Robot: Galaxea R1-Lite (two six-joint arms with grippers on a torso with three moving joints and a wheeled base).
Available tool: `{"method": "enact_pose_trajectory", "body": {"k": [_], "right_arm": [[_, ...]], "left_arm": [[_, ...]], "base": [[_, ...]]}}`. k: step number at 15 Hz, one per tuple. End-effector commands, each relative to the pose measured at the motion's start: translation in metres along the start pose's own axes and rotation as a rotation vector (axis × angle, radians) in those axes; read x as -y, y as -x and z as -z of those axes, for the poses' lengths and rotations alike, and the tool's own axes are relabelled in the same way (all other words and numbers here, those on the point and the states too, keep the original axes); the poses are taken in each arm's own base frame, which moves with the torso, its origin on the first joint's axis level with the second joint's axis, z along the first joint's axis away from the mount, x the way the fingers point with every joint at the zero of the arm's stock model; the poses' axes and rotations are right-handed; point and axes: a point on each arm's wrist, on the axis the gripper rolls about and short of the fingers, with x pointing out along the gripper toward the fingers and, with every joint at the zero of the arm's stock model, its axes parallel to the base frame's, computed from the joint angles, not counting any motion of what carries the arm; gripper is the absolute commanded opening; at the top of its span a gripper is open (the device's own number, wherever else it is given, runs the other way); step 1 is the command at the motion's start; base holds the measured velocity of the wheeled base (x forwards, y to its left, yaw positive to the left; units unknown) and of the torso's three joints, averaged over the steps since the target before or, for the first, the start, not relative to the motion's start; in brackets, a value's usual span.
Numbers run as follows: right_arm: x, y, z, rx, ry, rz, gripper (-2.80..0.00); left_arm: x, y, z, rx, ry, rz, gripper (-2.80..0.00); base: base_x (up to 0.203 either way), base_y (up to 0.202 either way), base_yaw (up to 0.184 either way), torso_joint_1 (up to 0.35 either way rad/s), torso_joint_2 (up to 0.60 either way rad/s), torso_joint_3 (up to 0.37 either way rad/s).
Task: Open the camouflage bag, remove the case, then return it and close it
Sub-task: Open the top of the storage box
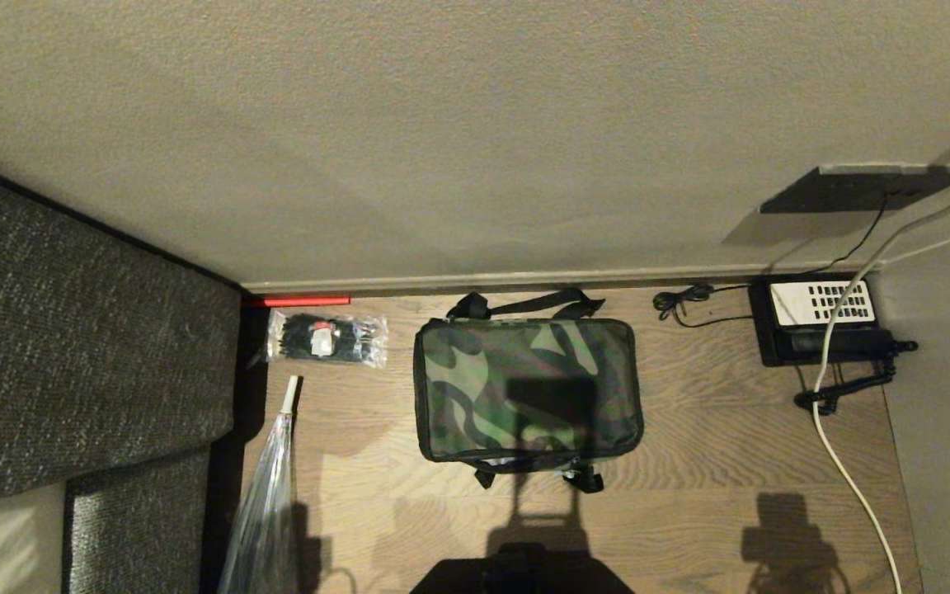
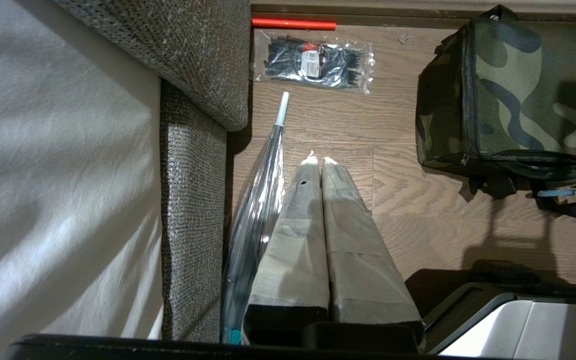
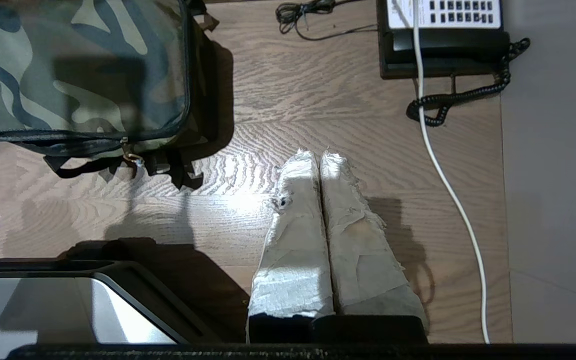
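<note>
The camouflage bag lay zipped shut on the wooden floor, close to the wall, its black straps poking out at both long sides. To its left sat a clear packet of black cable ties, a red bar along the baseboard and a folded transparent umbrella beside the grey sofa. To its right stood a black telephone with a coiled cord and a white cable trailing across the boards. The left gripper hung over the floor beside the umbrella, its taped fingers pressed together; the right gripper hung between bag and telephone, likewise pressed together, holding nothing.
</note>
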Motion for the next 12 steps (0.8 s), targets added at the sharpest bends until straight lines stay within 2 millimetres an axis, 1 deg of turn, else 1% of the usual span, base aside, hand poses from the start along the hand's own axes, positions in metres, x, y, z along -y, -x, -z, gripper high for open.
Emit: {"method": "enact_pose_trajectory", "body": {"k": [1,12], "right_arm": [[0.0000,0.0002,0.0009,0.003,0.000,0.000,-2.80],[0.0000,0.0001,0.0009,0.002,0.001,0.000,-2.80]], "left_arm": [[0.0000,-0.0002,0.0009,-0.003,-0.001,-0.001,-2.80],[0.0000,-0.0001,0.0011,-0.008,-0.006,0.001,-2.80]], "base": [[0.000,0.000,0.000,0.003,0.00,-0.088],[0.000,0.000,0.000,0.000,0.00,-0.007]]}}
